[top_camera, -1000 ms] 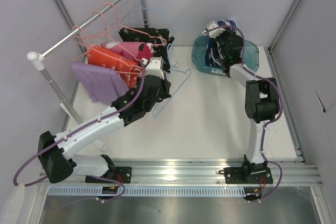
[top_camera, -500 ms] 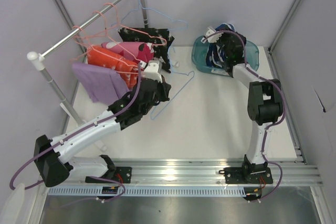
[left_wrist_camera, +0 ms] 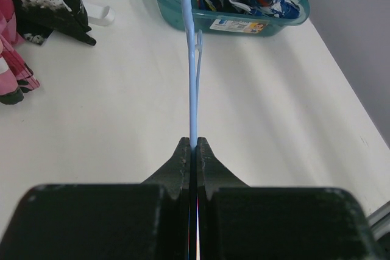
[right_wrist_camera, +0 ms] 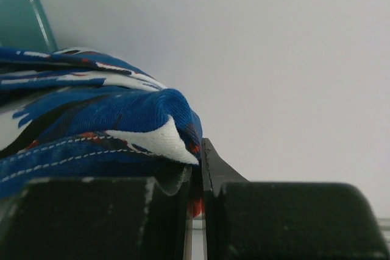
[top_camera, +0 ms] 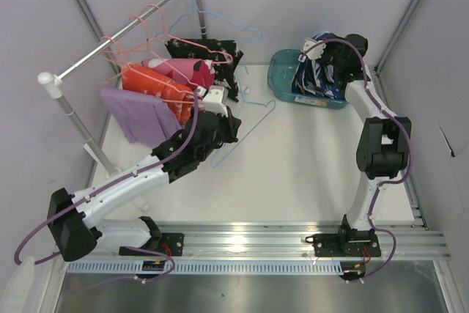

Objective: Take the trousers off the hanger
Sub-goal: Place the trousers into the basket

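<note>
My left gripper (top_camera: 226, 126) is shut on the wire of an empty light-blue hanger (top_camera: 253, 117), which sticks out over the table toward the basin. In the left wrist view the hanger (left_wrist_camera: 192, 83) runs straight out from the closed fingertips of the left gripper (left_wrist_camera: 194, 144). My right gripper (top_camera: 339, 52) is shut on the blue-white-red trousers (top_camera: 315, 80), which lie bunched in the teal basin (top_camera: 281, 71). The right wrist view shows the cloth (right_wrist_camera: 91, 123) pinched at the right gripper (right_wrist_camera: 198, 153). Lavender (top_camera: 135, 115), orange (top_camera: 146, 82), pink (top_camera: 187, 71) and black speckled (top_camera: 212, 53) trousers hang on the rack.
The clothes rail (top_camera: 117, 34) crosses the back left on two white-capped posts, with pink wire hangers (top_camera: 132, 27) and a blue one (top_camera: 220, 20) on it. Grey walls close in the table at the back and both sides. The basin (left_wrist_camera: 244, 25) stands at the back right.
My right gripper has swung right and back, from over the basin's middle to its far right corner, dragging the patterned trousers along. The left gripper has shifted slightly with the blue hanger.
</note>
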Robot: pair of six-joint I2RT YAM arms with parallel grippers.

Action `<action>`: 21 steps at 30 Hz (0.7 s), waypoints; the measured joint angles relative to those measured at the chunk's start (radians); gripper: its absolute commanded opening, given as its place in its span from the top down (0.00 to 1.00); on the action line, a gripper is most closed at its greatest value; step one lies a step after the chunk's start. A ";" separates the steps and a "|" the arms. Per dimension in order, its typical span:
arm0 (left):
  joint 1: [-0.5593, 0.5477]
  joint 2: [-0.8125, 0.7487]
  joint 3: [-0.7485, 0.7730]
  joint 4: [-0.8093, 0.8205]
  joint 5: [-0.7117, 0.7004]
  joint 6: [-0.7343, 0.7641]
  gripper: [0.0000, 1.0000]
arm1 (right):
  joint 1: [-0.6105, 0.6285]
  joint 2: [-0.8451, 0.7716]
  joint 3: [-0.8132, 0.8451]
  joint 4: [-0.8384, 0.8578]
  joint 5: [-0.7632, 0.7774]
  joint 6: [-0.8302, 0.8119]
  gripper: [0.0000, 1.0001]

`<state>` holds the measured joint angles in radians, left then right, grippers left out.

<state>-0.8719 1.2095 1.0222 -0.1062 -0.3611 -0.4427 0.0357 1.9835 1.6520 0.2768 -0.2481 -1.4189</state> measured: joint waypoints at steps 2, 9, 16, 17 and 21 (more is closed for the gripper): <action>0.000 0.000 0.000 0.006 0.000 0.000 1.00 | -0.008 -0.012 -0.005 -0.039 -0.027 -0.028 1.00; 0.000 -0.008 -0.011 0.015 0.001 0.000 1.00 | -0.013 -0.088 -0.286 0.107 -0.046 -0.038 1.00; 0.000 -0.014 -0.013 0.015 0.006 0.000 1.00 | -0.014 -0.099 -0.366 0.051 -0.098 0.151 0.43; 0.000 -0.014 -0.013 0.015 0.009 0.000 1.00 | -0.014 -0.105 -0.355 0.010 -0.113 0.190 0.37; 0.000 -0.014 -0.013 0.015 0.023 -0.001 1.00 | -0.015 -0.110 -0.225 -0.179 -0.154 0.357 0.12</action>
<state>-0.8719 1.1954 1.0096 -0.0914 -0.3386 -0.4435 0.0208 1.8736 1.4265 0.0982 -0.4026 -1.0622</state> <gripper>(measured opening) 0.026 0.787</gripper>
